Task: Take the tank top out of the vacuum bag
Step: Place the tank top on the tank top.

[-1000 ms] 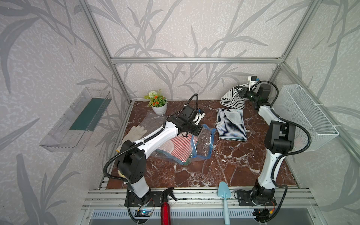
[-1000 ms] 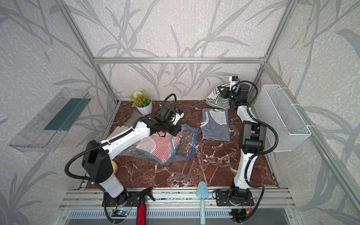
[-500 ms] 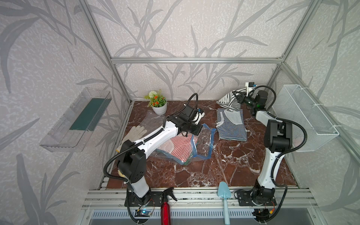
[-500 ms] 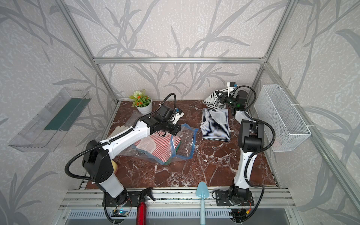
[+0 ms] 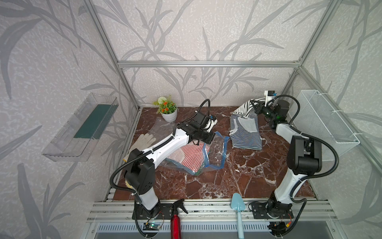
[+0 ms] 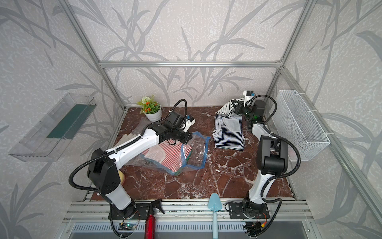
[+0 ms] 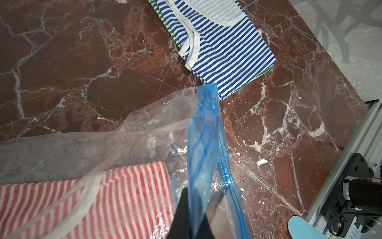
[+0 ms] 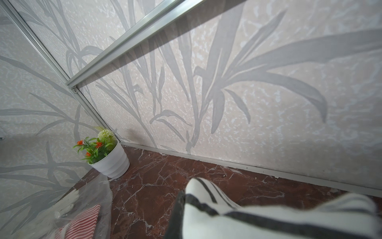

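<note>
In a top view your right gripper [image 5: 257, 108] pinches the black-and-white striped fabric tank top [image 5: 245, 107] at the far right, well apart from the large clear crinkly plastic vacuum bag [image 5: 217, 151] left of centre; a red-and-white striped garment [image 5: 190, 155] lies inside. In the left wrist view your left gripper [image 7: 193, 207] clamps the bag's blue zip-seal strip [image 7: 206, 124]; in the right wrist view that tank top [image 8: 237, 211] fills the jaws. More than setting it down looks left.

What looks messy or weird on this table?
Nothing is spilled or broken. The vacuum bag lies crumpled with its mouth gaping, the left gripper pinching its blue zip strip, a red striped top inside. The right gripper dangles a black-and-white striped top in the air at the back.
</note>
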Tool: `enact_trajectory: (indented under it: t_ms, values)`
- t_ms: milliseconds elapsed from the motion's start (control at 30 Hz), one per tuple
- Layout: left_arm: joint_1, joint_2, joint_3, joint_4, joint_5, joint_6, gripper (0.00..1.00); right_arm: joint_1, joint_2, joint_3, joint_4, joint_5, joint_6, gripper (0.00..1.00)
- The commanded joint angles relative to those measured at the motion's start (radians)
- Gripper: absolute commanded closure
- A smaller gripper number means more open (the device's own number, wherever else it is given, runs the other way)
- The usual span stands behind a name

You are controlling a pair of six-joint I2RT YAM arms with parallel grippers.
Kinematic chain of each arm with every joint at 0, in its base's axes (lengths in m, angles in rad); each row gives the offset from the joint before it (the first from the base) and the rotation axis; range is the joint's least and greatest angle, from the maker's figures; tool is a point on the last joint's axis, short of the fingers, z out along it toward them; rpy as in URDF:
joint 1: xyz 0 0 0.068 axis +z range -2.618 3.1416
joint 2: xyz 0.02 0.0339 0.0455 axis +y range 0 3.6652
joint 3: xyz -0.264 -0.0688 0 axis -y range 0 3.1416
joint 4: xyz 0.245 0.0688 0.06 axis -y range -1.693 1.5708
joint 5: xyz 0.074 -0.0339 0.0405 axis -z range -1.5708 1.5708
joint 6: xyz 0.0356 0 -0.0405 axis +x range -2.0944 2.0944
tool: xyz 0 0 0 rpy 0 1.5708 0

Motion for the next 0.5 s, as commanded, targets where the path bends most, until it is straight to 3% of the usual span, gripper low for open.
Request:
enact_trajectory:
  t_ms: [0,467]
  values:
    - [0.003,-0.025,0.019,-0.017,0.008,-0.003,1.0,0.003,-0.057,-0.035,-0.026,0.028,-0.001,1.0]
    - [-0.006,-0.05,0.017,-0.015,0.012,-0.007,1.0,0.002,-0.256,-0.3,-0.119,0.107,0.029,1.0]
